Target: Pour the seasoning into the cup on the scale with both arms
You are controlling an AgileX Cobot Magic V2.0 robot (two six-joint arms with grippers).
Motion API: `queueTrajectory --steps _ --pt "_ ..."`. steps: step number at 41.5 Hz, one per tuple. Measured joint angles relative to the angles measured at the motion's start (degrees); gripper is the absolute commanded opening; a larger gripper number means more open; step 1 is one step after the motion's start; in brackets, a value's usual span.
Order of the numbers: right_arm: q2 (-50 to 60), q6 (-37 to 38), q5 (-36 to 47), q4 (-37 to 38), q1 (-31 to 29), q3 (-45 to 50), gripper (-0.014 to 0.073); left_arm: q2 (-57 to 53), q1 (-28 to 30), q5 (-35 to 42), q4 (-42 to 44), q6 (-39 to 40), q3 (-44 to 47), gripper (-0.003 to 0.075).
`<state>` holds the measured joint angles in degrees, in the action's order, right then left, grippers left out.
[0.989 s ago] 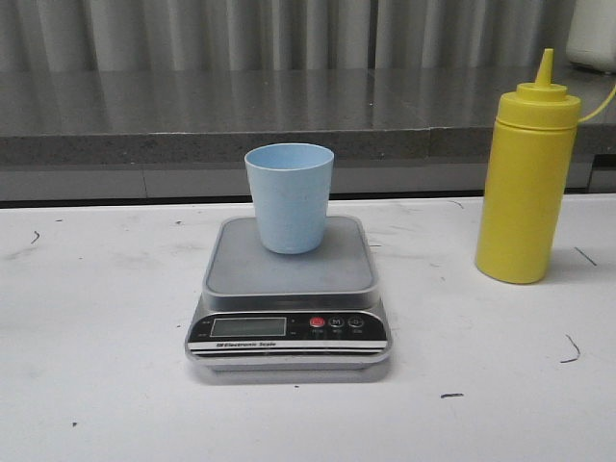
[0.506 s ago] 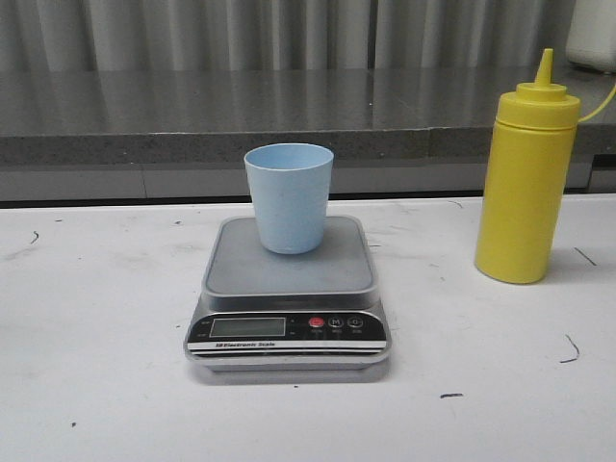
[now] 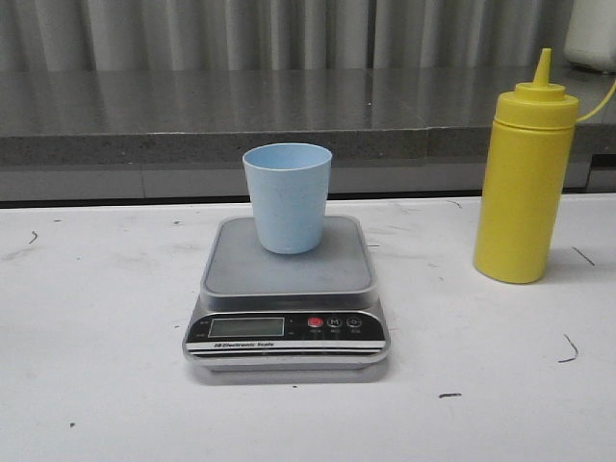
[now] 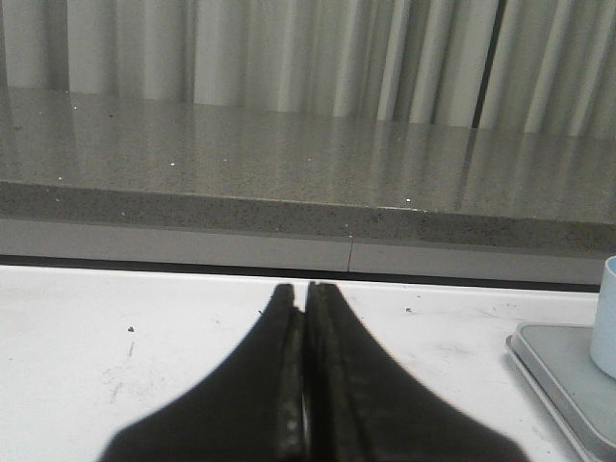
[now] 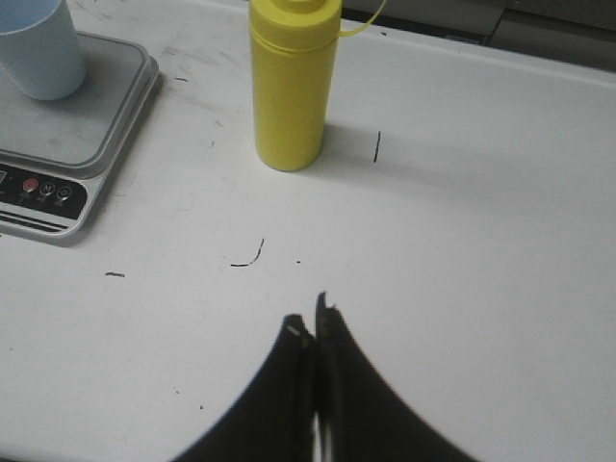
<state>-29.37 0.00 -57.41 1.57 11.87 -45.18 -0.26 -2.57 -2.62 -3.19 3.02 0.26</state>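
Two end effectors: left end effector (image 4: 306, 318) and right end effector (image 5: 313, 322) both have their fingers pressed together, holding nothing.
Seasoning: yellow bottle (image 3: 526, 173) stands upright at right of the front view on the white bench (image 3: 96, 337); in the right wrist view it (image 5: 292, 82) is well apart from the right end effector.
Cup: pale blue cup (image 3: 287, 197) stands upright on the scale (image 3: 287, 298) at frame centre.
Left wrist view: cup edge (image 4: 606, 318) at far right, well apart from the fingers.
Change: compared with the earlier frames, everything sits very slightly further left in the front view.
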Motion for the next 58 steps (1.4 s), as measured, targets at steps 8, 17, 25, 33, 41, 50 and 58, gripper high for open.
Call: queueTrajectory --steps 8,17,25,33,41,50,58 --pt "0.00 0.00 0.00 0.00 0.00 0.00 -0.0068 0.00 0.70 0.00 0.00 0.00 0.00 -0.0020" --pt "0.00 0.00 0.00 0.00 0.00 0.00 -0.0068 0.00 1.27 0.00 0.00 0.00 0.00 -0.0020" --pt "0.00 0.00 0.00 0.00 0.00 0.00 -0.0068 0.00 1.27 0.00 0.00 0.00 0.00 -0.0020" --pt "0.00 0.00 0.00 0.00 0.00 0.00 -0.0068 0.00 1.27 0.00 0.00 0.00 0.00 -0.0020" --pt "0.00 0.00 0.00 0.00 0.00 0.00 -0.0068 0.00 1.27 0.00 0.00 0.00 0.00 -0.0020" --pt "0.00 0.00 0.00 0.00 0.00 0.00 -0.0068 0.00 1.27 0.00 0.00 0.00 0.00 -0.0020" --pt "0.00 0.00 0.00 0.00 0.00 0.00 -0.0068 0.00 1.27 0.00 0.00 0.00 0.00 -0.0020"
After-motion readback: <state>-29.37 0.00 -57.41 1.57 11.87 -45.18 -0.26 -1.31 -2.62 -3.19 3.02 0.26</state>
